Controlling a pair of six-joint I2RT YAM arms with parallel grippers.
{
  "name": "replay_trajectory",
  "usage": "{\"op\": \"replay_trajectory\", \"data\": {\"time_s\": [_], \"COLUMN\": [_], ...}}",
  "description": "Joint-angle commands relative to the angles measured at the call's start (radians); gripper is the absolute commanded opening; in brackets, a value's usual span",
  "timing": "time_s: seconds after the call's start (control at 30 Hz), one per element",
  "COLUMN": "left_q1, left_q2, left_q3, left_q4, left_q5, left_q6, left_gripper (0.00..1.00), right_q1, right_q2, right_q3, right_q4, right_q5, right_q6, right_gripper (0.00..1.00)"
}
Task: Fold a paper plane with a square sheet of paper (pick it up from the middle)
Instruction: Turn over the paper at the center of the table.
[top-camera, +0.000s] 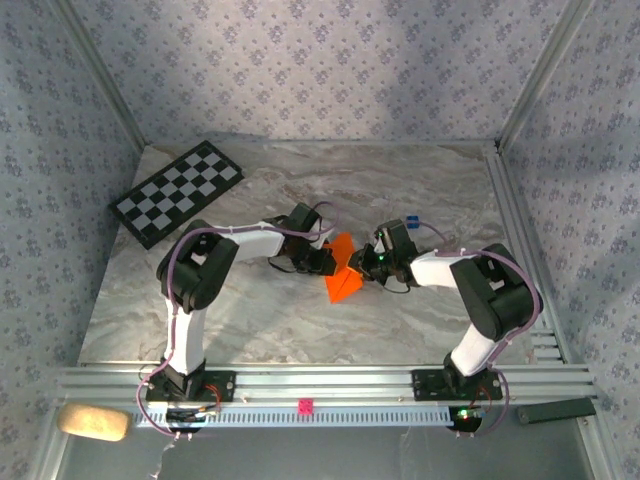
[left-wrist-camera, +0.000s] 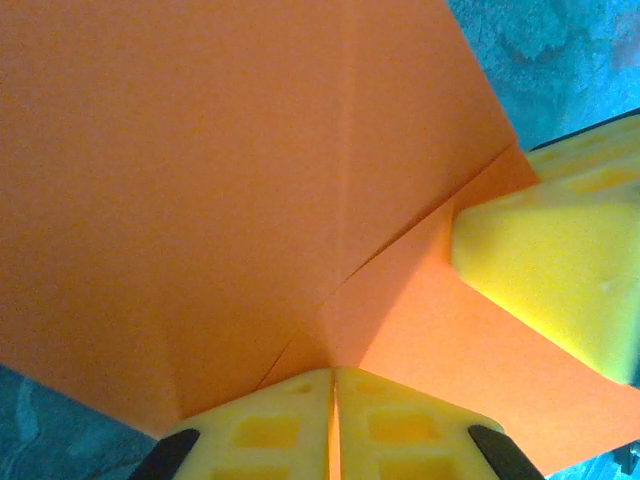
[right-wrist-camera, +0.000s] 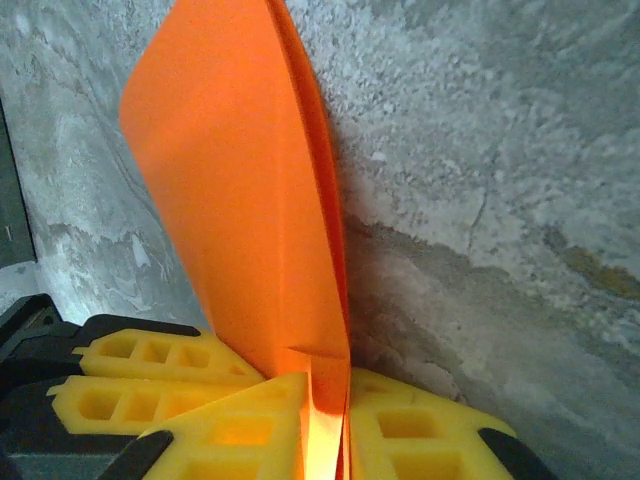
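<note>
Orange paper (top-camera: 342, 275), partly folded (a centre crease (left-wrist-camera: 345, 150) shows), is pinched by the left gripper (left-wrist-camera: 333, 400) and right gripper (right-wrist-camera: 325, 400), both clamped on it, seemingly just above the marble table (top-camera: 300, 320).

The left arm (top-camera: 205, 265) is raised from its base, bent at the elbow and stretched rightward. The right arm (top-camera: 485, 290) is bent likewise and stretched leftward, so that the two wrists are held near each other. The left gripper (top-camera: 322, 262) is pinched on the paper (top-camera: 342, 272), its yellow fingers (left-wrist-camera: 270, 430) pressed together. The right gripper (top-camera: 368, 268) is clamped on the same paper, which is nipped in the thin slit between its fingers.
</note>
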Motion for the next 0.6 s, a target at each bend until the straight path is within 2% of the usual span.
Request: {"op": "replay_trajectory", "data": {"time_s": [0.0,0.17,0.27,0.37,0.47,0.57], "left_q1": [0.011,0.013,0.011,0.008,0.007,0.007], "left_q2": [-0.023,-0.081,-0.156,-0.273,-0.388,-0.507], "left_q3": [-0.035,-0.052,-0.092,-0.182,-0.248,-0.315], "left_q4": [0.028,0.051,0.096,0.202,0.250,0.289], "left_q5": [0.011,0.001,-0.046,-0.148,-0.265,-0.389], "left_q6": [-0.027,-0.029,-0.039,-0.050,-0.045,-0.041], "left_gripper": [0.12,0.17,0.20,0.27,0.35,0.50], "right_q1": [-0.008,-0.019,-0.027,-0.032,-0.031,-0.008], "right_q2": [0.013,-0.016,-0.064,-0.148,-0.247,-0.332], "right_q3": [-0.011,-0.019,-0.014,-0.014,0.029,0.083], "right_q4": [0.023,0.013,-0.025,-0.094,-0.249,-0.391], "right_q5": [-0.025,-0.026,-0.023,0.027,0.123,0.245], "right_q6": [-0.028,-0.051,-0.097,-0.175,-0.308,-0.457], "right_gripper": [0.12,0.07,0.06,0.06,0.06,0.06]}}
